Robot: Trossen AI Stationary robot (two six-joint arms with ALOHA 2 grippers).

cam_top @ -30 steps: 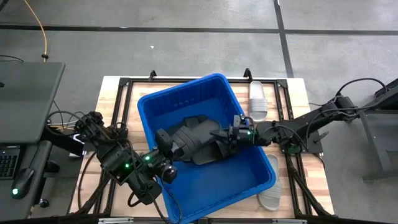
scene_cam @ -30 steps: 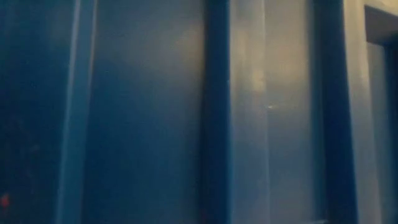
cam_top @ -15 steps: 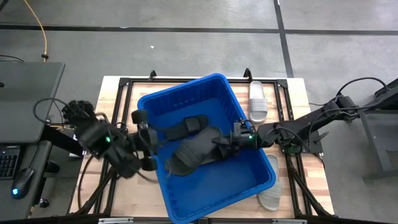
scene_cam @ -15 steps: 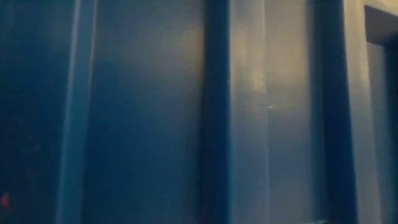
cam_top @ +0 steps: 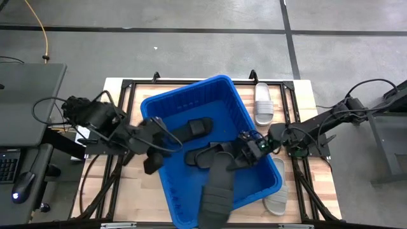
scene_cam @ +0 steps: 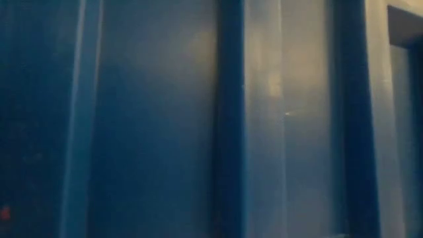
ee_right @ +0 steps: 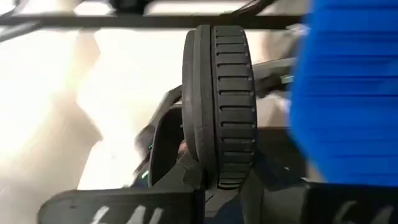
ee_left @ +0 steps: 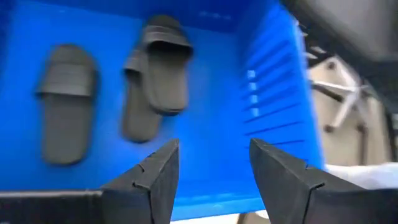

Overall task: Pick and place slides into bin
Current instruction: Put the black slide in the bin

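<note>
The blue bin (cam_top: 191,95) fills the table's middle; the low view shows only its wall (scene_cam: 165,119). Black slides (cam_top: 194,129) (ee_left: 65,102) lie on its floor. My right gripper (cam_top: 249,147), inside the bin's right wall, is shut on another black slide (cam_top: 215,187) that reaches out over the bin's near rim. My left gripper (cam_top: 154,144) (ee_left: 211,180) stands open above the bin's left rim, with nothing between its fingers. Two white slides lie on the table right of the bin, one far (cam_top: 263,103), one near (cam_top: 276,196). My right gripper pinches one end of the black slide (ee_right: 214,177) between its two fingers, one on the ribbed sole and one on the upper side. The fingers come level from the table's right side. The slide is held flat, lifted clear, its free end (cam_top: 213,213) toward the table's near edge.
Black frame bars (cam_top: 127,89) run around the tabletop. A grey desk (cam_top: 28,95) stands left of the table. Bare wood (cam_top: 121,191) shows left of the bin near the front edge.
My left gripper has opened and let go of a black slide, rolled, and drawn back toward the table's left edge, over the bin's rim. My right gripper has kept its hold and turned. Its slide has swung round, its free end moving from the left toward the near edge.
</note>
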